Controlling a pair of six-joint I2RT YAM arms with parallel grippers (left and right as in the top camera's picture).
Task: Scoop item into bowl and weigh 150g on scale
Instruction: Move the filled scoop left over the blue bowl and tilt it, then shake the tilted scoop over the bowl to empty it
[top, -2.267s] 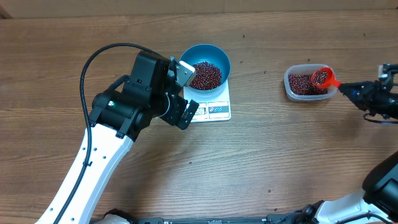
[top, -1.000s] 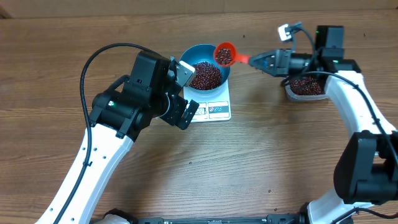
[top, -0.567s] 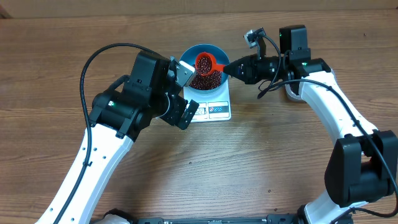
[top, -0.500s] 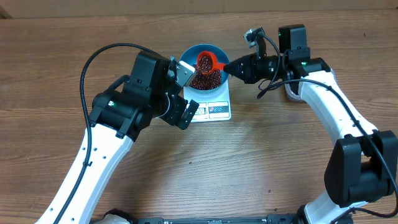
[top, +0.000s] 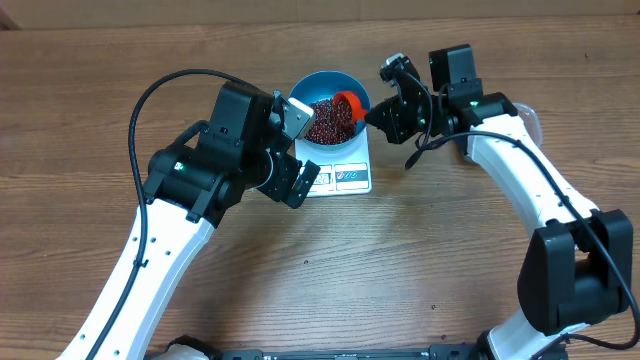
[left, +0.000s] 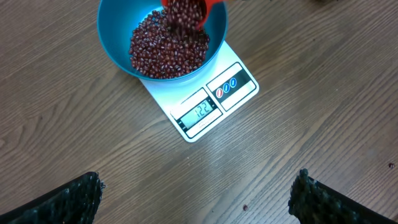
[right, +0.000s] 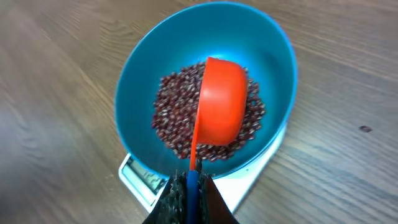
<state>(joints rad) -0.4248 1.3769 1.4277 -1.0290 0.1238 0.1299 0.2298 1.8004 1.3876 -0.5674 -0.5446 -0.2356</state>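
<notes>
The blue bowl (top: 322, 78) stands on the white scale (top: 347, 178) and holds a heap of dark red-brown beans (top: 325, 123). My right gripper (top: 372, 115) is shut on the handle of an orange scoop (top: 347, 100), which is tipped mouth-down over the bowl. In the right wrist view the scoop (right: 221, 109) covers part of the beans (right: 171, 124) inside the bowl (right: 255, 34). Beans (left: 165, 46) are falling from the scoop (left: 214, 2) in the left wrist view. My left gripper (left: 199, 196) hangs open above the table, in front of the scale (left: 239, 84).
A clear plastic tub (top: 531, 120) shows at the far right, mostly hidden behind my right arm. One stray bean (left: 244, 207) lies on the wood between my left fingers. The scale's display (left: 200, 111) faces my left wrist camera.
The right gripper carried the full scoop from the tub to the bowl and has rolled it over, so the beans are pouring out. The left arm has not moved.
</notes>
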